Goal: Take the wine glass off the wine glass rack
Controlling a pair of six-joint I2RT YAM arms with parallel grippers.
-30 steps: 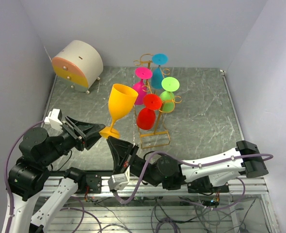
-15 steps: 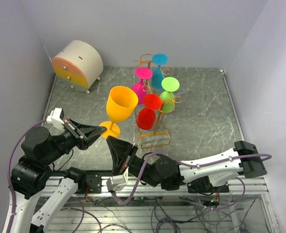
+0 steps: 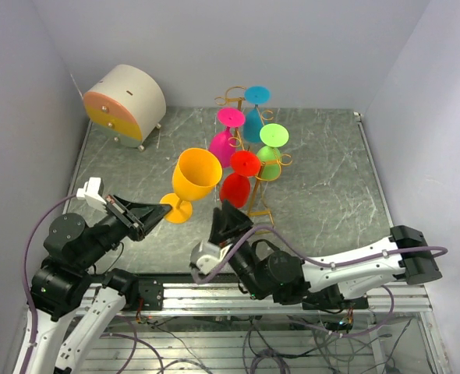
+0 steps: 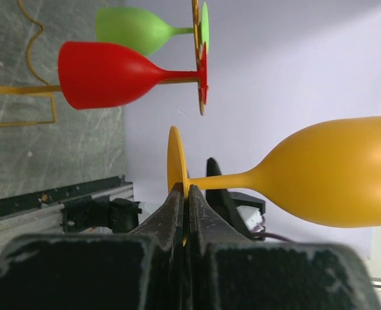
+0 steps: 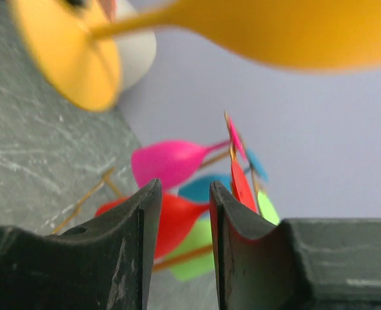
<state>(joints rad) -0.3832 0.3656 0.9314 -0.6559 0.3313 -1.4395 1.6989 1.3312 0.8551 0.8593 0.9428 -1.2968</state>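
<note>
An orange wine glass [image 3: 196, 174] hangs in the air left of the wine glass rack [image 3: 249, 221], tilted, bowl up. My left gripper [image 3: 161, 209] is shut on the rim of its round foot [image 4: 175, 158], and the bowl [image 4: 336, 171] reaches off to the right in the left wrist view. My right gripper [image 3: 228, 212] stands open and empty between the glass and the rack, apart from both. In its own view the gripper [image 5: 184, 194] has the orange foot [image 5: 68, 55] above it. Pink [image 3: 230, 118], blue [image 3: 256, 95], green [image 3: 274, 135] and red [image 3: 244, 164] glasses hang on the rack.
A round cream cabinet [image 3: 125, 95] with orange and yellow drawers sits at the back left corner. Grey walls close in the marbled table [image 3: 331, 187] on three sides. A metal rail [image 3: 214, 298] runs along the near edge.
The left gripper closed on the orange glass's foot. The right gripper then let go of the foot, opened and swung right toward the rack. The glass dropped slightly.
</note>
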